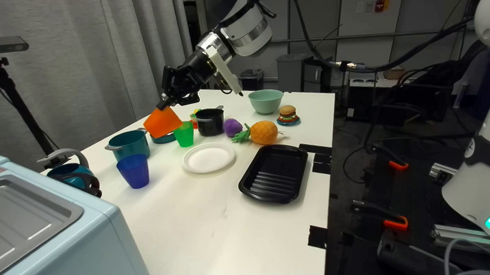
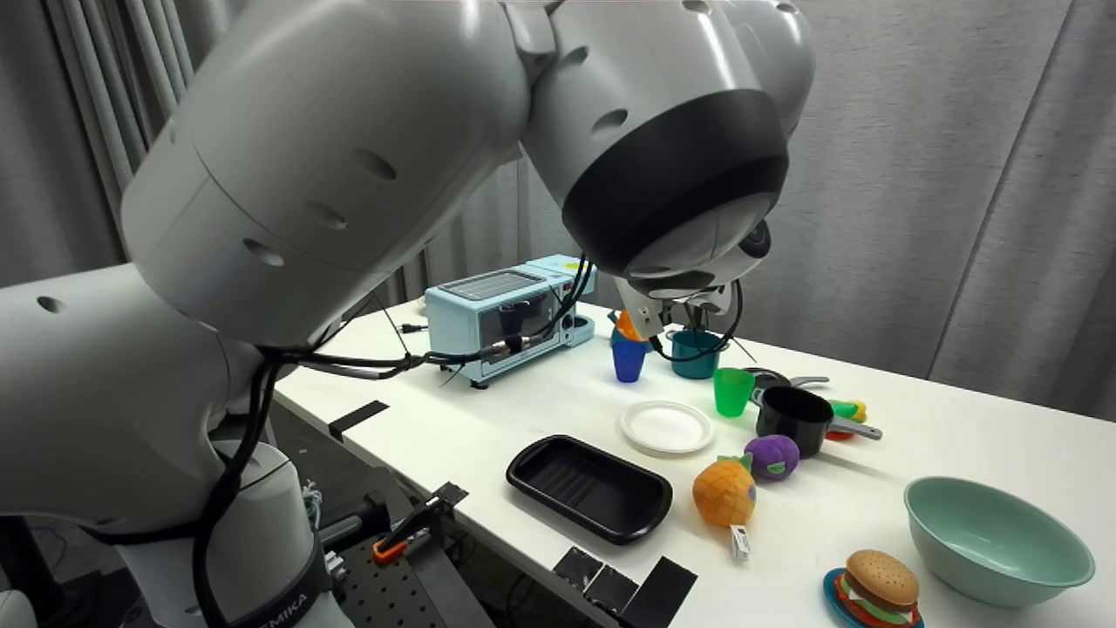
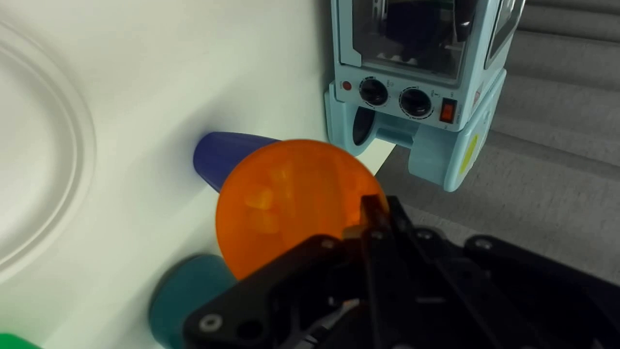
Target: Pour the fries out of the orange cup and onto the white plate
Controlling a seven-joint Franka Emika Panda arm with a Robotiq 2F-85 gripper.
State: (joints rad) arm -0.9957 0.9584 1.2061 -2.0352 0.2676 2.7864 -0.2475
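Wrist view: the claw point(image 3: 385, 208) pinches the rim of the orange cup point(image 3: 300, 208), pressed close on its wall. The round cup fills the middle of the view, and what seem to be the fries point(image 3: 261, 201) show inside it as soft yellowish patches, though the blur makes that uncertain. The blue cup point(image 3: 220, 155) is partly hidden behind it, and the white plate point(image 3: 34, 150) lies to the left, apart from both.

In an exterior view the orange cup is tilted in the air above the white surface point(image 1: 216, 238), left of the plate and farther off than the blue cup, with the teal pot point(image 1: 131, 147) standing below it to the left. The green cup point(image 1: 184, 134) stands upright just beside the plate, at its far left. The black tray point(image 1: 271, 173) lies to the right of the plate on the near side; beyond it sit the orange plush fruit point(image 1: 264, 132), the purple plush point(image 1: 232, 127) just to its left and the black pot point(image 1: 210, 125) left again.

In an exterior view a toy burger point(image 2: 882, 580) rests on a small blue dish point(image 2: 833, 602) at the near right, just beside the pale green bowl point(image 2: 994, 545). The light blue toaster oven point(image 2: 462, 327) stands at the far left.
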